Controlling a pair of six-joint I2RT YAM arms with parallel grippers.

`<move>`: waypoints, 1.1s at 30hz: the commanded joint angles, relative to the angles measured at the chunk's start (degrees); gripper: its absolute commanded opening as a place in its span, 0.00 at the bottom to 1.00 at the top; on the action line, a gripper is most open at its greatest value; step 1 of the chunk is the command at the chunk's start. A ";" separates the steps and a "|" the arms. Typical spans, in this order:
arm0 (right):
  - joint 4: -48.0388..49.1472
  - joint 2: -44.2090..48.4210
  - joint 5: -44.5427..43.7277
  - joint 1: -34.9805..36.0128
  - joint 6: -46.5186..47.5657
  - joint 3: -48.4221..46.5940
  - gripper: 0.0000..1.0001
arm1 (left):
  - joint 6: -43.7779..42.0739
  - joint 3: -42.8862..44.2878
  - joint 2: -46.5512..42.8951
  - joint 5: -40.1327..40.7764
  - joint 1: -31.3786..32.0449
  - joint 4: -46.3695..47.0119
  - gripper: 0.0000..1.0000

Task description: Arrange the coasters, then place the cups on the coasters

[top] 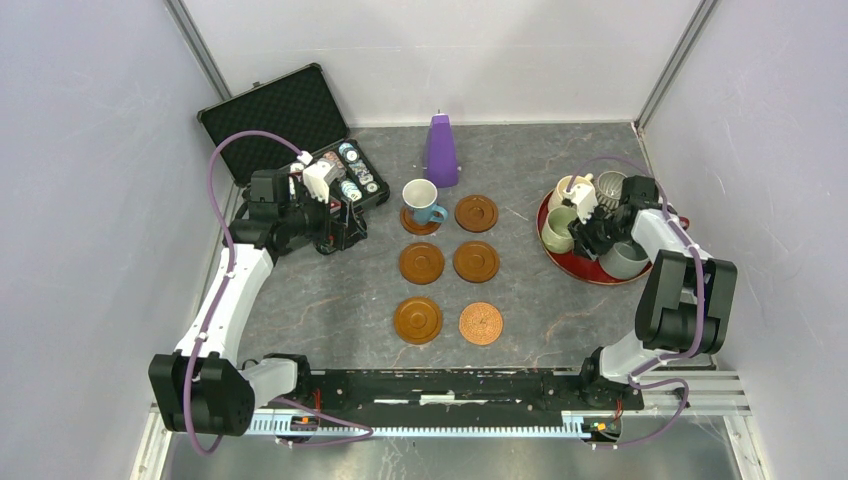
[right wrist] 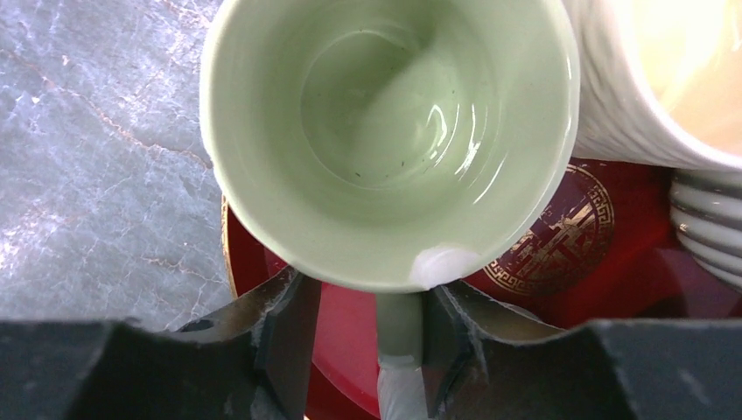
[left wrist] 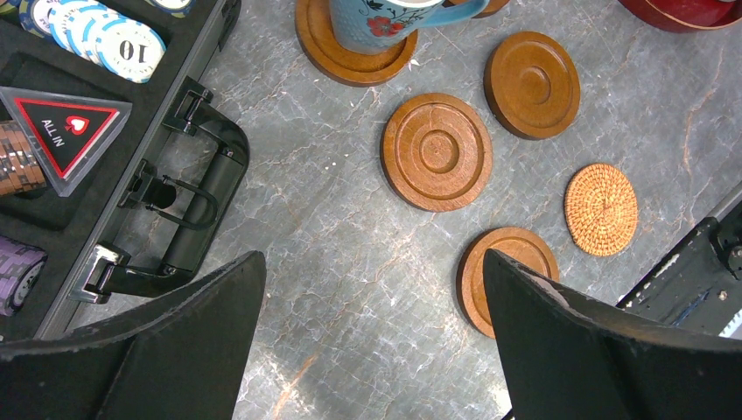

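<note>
Six coasters lie in a two-by-three grid mid-table. The blue cup [top: 422, 200] stands on the back-left coaster [top: 421, 222]. The others, such as one ringed coaster [top: 476, 261] and the woven coaster [top: 481, 323], are bare. The pale green cup [right wrist: 385, 131] stands on the red tray [right wrist: 569, 236]. My right gripper [right wrist: 367, 289] straddles its handle [right wrist: 400, 328]. One finger touches the handle and the other stands apart from it. My left gripper [left wrist: 372, 258] hangs open over bare table beside the case, holding nothing.
The tray [top: 590, 272] also carries a cream cup [top: 570, 190], a grey ribbed cup [top: 610, 185] and a grey-teal cup [top: 625, 260], packed close. An open black case [top: 290, 120] with poker chips sits back left. A purple cone [top: 441, 150] stands behind the grid.
</note>
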State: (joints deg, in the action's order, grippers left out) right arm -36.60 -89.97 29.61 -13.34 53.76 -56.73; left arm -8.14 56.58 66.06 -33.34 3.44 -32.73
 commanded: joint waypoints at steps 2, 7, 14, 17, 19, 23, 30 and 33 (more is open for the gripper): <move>6.34 0.79 -1.25 -0.06 -4.59 3.17 0.45 | 0.62 0.90 0.20 -1.15 -0.34 1.09 1.00; 5.13 2.53 -1.49 -0.12 -3.33 3.30 0.33 | 0.58 0.73 0.35 -0.85 -0.34 1.24 1.00; 3.52 8.68 0.46 -0.13 -4.50 2.00 0.01 | 0.82 0.86 0.49 -1.16 -0.36 1.27 1.00; 1.33 10.25 2.32 -0.09 -6.25 -0.34 0.00 | 0.79 0.90 0.23 -1.20 -0.35 1.27 1.00; 0.08 11.24 3.58 0.13 -7.72 -1.76 0.00 | 0.79 0.90 0.14 -1.22 -0.32 1.18 1.00; -1.24 12.81 5.09 2.21 -12.54 -5.00 0.00 | 0.93 0.99 0.16 -1.20 -0.36 1.22 1.00; 7.31 15.08 -1.10 12.87 -28.60 -6.79 0.00 | 0.96 1.32 0.40 -0.79 -0.34 1.10 1.00; 11.22 14.15 -6.55 19.27 -33.92 -7.86 0.00 | 0.91 1.78 0.57 -0.50 -0.30 0.49 1.00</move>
State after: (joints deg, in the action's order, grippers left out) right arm -35.11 -77.30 27.46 -0.03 30.94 -60.29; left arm -8.14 56.60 66.72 -33.30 3.44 -32.77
